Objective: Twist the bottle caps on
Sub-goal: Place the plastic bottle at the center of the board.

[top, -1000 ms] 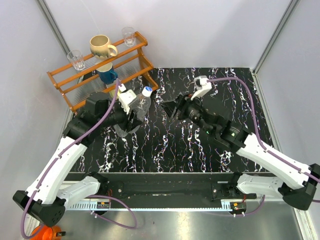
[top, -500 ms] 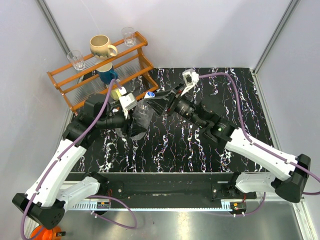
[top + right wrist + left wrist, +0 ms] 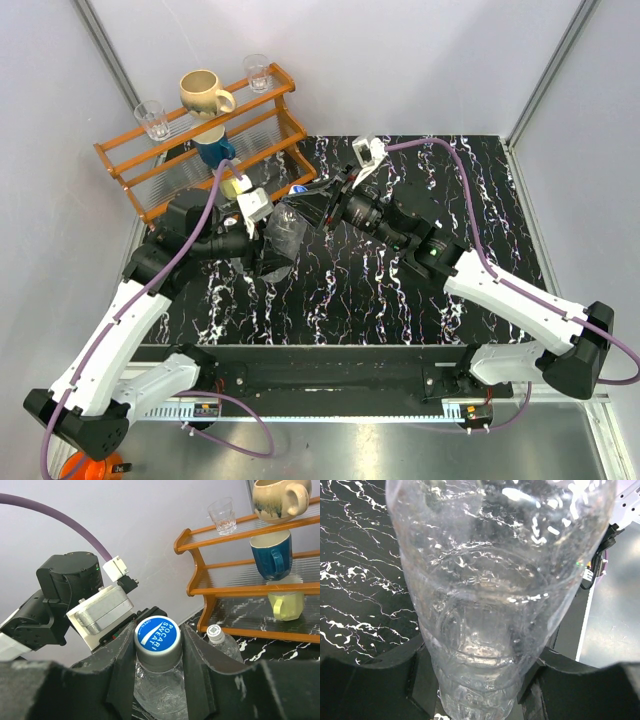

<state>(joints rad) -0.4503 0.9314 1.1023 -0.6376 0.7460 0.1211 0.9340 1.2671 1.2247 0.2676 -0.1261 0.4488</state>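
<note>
Right gripper [image 3: 159, 645] has swung in from mid-table to the bottle [image 3: 490, 605]; my fingers now bracket the blue-topped cap [image 3: 157, 636] sitting on its neck. I cannot tell if they pinch it yet. My left gripper [image 3: 477, 680] clamps the bottle's ribbed body. Second bottle [image 3: 220, 642] stands behind, beside the wooden rack [image 3: 200, 587].

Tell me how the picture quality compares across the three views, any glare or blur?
Left wrist: the bottle fills the frame, soft, with white glints on the clear plastic. Right wrist: the bottle cap is sharp, the dark fingers either side blurred. Top external: even light, sharp, though the black marbled table camouflages the bottle.
</note>
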